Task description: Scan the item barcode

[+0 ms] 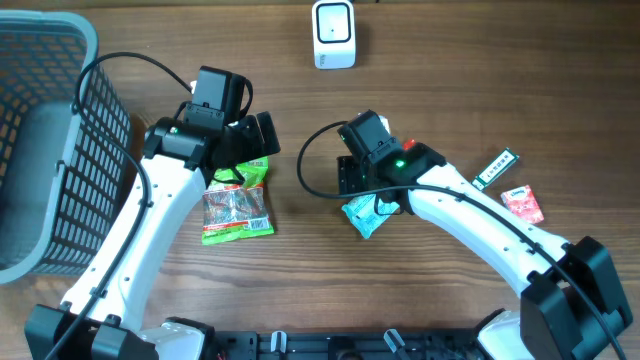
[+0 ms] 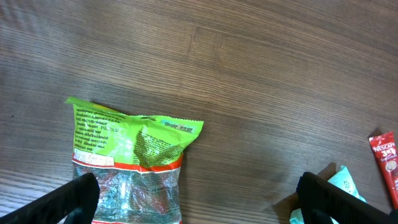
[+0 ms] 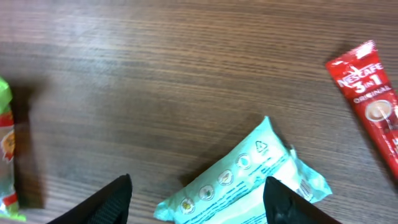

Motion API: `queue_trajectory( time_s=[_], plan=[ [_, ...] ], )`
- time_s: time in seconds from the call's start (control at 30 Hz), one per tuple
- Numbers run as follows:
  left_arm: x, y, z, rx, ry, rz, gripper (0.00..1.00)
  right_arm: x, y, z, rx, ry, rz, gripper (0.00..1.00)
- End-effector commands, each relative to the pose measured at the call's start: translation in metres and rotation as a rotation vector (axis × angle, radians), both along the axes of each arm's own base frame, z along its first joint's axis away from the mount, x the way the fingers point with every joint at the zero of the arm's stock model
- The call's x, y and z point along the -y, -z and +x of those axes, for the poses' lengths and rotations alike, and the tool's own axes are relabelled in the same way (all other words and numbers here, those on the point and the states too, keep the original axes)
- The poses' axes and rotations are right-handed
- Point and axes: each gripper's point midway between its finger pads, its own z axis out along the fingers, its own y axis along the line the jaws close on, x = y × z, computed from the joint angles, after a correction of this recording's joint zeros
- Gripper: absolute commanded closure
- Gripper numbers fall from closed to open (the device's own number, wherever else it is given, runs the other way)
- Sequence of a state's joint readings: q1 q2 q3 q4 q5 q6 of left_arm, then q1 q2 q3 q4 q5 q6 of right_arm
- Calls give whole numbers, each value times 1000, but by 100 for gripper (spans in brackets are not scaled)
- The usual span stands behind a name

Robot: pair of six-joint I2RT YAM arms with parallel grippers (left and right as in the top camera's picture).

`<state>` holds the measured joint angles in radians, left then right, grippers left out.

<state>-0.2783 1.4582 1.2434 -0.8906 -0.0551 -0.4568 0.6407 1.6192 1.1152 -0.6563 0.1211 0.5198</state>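
Left hand (image 2: 202,205) was fully open, holding nothing. Its black fingers (image 2: 68,199) straddled the bag (image 2: 134,158): crinkled glossy film, lime-green top band with a creased edge, clear window below showing reddish contents. Bag lay flat on the bench (image 3: 155,62) (dark wood grain), nearer that hand's left finger; contact there unclear.

Right hand (image 3: 199,202) was part open, gripping nothing. Packet (image 3: 249,168) lay between its fingers (image 3: 109,199): soft teal pillow pack, puffy, crimped ends, row of small round icons, set diagonally. Visible gap at the left finger; the right finger overlapped the packet's edge, so I couldn't tell if it touched.

Red sachet (image 3: 367,93): flat narrow glossy stick, white lettering, off to that hand's right, apart from the packet. Green sachet (image 1: 496,167): similar slim strip, near the red one.

Scanner (image 1: 333,33): white rounded box with a dark-rimmed window, well ahead of both hands. Basket (image 1: 95,150): grey plastic mesh, off to the left hand's left.
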Motion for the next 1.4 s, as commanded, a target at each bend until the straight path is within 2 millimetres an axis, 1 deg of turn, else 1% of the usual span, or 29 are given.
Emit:
queue_trajectory(
  time_s=[0.0, 0.07, 0.13, 0.3, 0.4, 0.43, 0.5, 0.63, 0.73, 0.8, 0.9, 0.97, 1.0, 1.03, 1.13, 1.17, 1.2, 1.23, 1.27, 1.33, 1.37],
  plan=[
    [-3, -4, 0, 13, 3, 11, 0, 7, 5, 5, 33, 10, -61, 32],
    [-3, -4, 0, 13, 3, 11, 0, 6, 6, 5, 35, -5, -66, 32],
    [-3, -4, 0, 13, 3, 11, 0, 3, 14, 8, 32, -36, -79, 32],
    [-3, -4, 0, 13, 3, 11, 0, -10, 46, 24, 47, -156, -128, 34],
    [-3, -4, 0, 13, 3, 11, 0, -13, 52, 29, 67, -234, -158, 34],
    [-3, -4, 0, 13, 3, 11, 0, -13, 54, 29, 65, -243, -163, 30],
    [-3, -4, 0, 13, 3, 11, 0, -12, 57, 27, 55, -244, -169, 30],
    [-3, -4, 0, 13, 3, 11, 0, -2, 74, 15, -23, -236, -208, 30],
    [-3, -4, 0, 13, 3, 11, 0, 15, 79, 1, -95, -122, -240, 30],
    [-3, -4, 0, 13, 3, 11, 0, 25, 82, -12, -154, -117, -272, 27],
    [-3, -4, 0, 13, 3, 11, 0, 45, 84, -29, -236, -116, -338, 25],
    [-3, -4, 0, 13, 3, 11, 0, 65, 82, -37, -276, -102, -412, 24],
    [-3, -4, 0, 13, 3, 11, 0, 76, 81, -40, -295, -90, -450, 22],
    [-3, -4, 0, 13, 3, 11, 0, 81, 80, -42, -308, -85, -462, 22],
    [-3, -4, 0, 13, 3, 11, 0, 82, 80, -43, -321, -87, -455, 20],
    [-3, -4, 0, 13, 3, 11, 0, 81, 78, -42, -319, -88, -453, 22],
    [-3, -4, 0, 13, 3, 11, 0, 80, 72, -41, -315, -86, -450, 30],
    [-3, -4, 0, 13, 3, 11, 0, 79, 59, -39, -307, -75, -444, 36],
    [-3, -4, 0, 13, 3, 11, 0, 78, 45, -37, -288, -69, -431, 39],
    [-3, -4, 0, 13, 3, 11, 0, 71, 11, -33, -222, -24, -356, 36],
    [-3, -4, 0, 13, 3, 11, 0, 66, -2, -34, -195, -13, -298, 30]
  ],
)
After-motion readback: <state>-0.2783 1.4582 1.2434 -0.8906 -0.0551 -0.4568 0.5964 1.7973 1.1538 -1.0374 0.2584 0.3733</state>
